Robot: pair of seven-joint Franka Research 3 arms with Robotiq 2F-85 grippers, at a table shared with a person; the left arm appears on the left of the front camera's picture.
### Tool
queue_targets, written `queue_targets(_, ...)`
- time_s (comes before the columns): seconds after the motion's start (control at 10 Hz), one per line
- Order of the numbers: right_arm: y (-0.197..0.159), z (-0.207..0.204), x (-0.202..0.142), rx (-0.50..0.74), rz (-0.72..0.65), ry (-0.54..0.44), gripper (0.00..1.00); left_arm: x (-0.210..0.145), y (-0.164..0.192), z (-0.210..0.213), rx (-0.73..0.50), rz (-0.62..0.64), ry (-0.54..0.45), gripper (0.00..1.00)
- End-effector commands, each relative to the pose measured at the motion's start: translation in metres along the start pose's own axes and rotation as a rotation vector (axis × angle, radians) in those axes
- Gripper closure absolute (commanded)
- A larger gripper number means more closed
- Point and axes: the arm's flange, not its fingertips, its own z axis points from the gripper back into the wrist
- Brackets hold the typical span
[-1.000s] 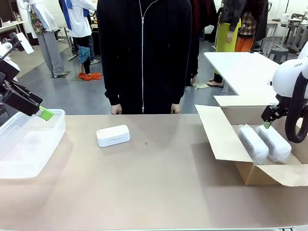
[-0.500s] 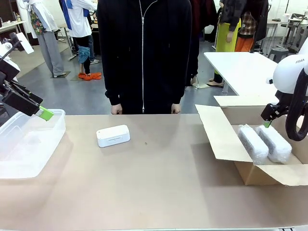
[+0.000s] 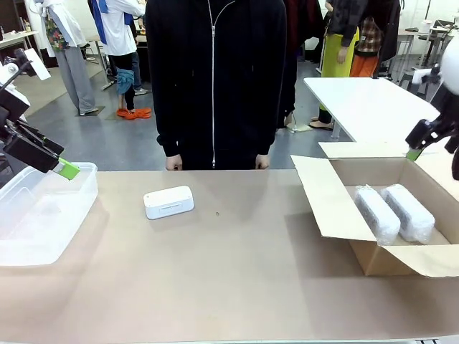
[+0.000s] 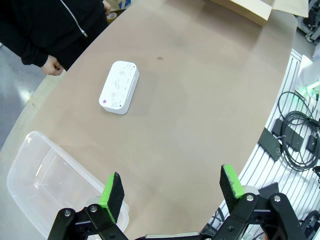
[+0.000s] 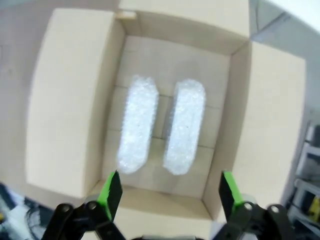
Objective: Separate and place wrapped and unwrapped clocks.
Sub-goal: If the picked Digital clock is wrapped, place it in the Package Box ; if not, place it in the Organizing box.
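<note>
Two whitish bubble-wrapped oblong clocks (image 5: 137,127) lie side by side in the open brown cardboard box (image 3: 324,201); the right pincer (image 5: 170,182) hangs above them, released and empty. The bare smooth white plastic clock (image 3: 168,202) lies on the desk (image 3: 237,272). The left pincer (image 4: 172,186), released, hovers by the clear plastic tub (image 3: 82,197). Judged: wrapped sorting done; next, the left pincer must reach the bare clock and grip across its narrow width

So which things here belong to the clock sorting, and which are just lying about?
Job: bare clock on the table; left wrapped clock and right wrapped clock, side by side in the box; clear bin, probably.
Lying about: dark speck near the bare clock; cables off the table's edge.
</note>
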Motion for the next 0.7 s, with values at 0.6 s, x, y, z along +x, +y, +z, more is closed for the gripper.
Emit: queue_targets(0.6, 0.013, 0.041, -0.011, 0.075, 0.051, -0.068, 0.00, 0.000, 0.000, -0.001, -0.014, 0.003, -0.005, 0.00)
